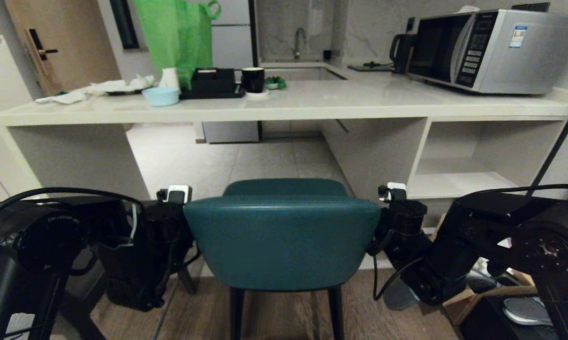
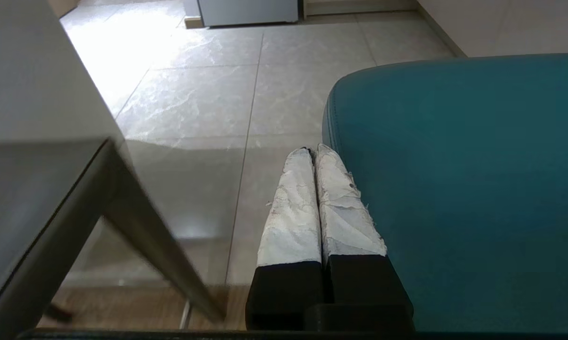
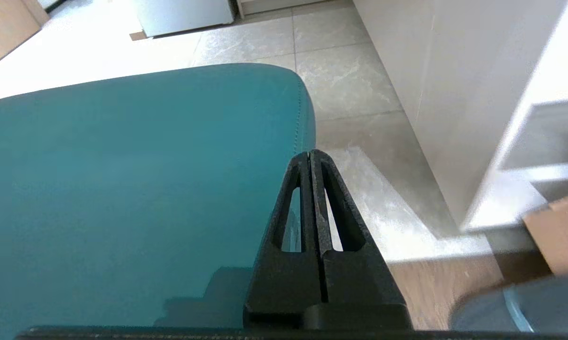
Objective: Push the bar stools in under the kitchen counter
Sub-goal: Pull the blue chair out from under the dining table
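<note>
Two pincers bracketed the teal stool (image 1: 282, 236) when you paused here. Your left pincer (image 2: 312, 153) was clenched on nothing, its white-wrapped fingers (image 2: 293, 212) pressed together, and the stool's padded back lay immediately to its inner side, so close that contact could not be ruled in or out. Outward of that pincer stood the pale side panel (image 1: 80, 158) that carries the table (image 1: 284, 106).

Between your two arms the stool faced away from you, its curved back running crosswise from one pincer to the other and its seat pointing at the open gap beneath the table. It was not yet tucked under; tiled floor (image 1: 227, 163) showed ahead of the seat.

Your right pincer (image 3: 310, 153) was likewise clenched and empty, black fingers (image 3: 333, 208) together, with the stool's back just to its inner side and the white shelf unit (image 1: 472, 170) outward of it.

Neither arm looked nearer than the other, so I judge the push would go straight ahead from both pincers, square to the back's long axis. A second, grey seat was in sight outward of your left pincer.
</note>
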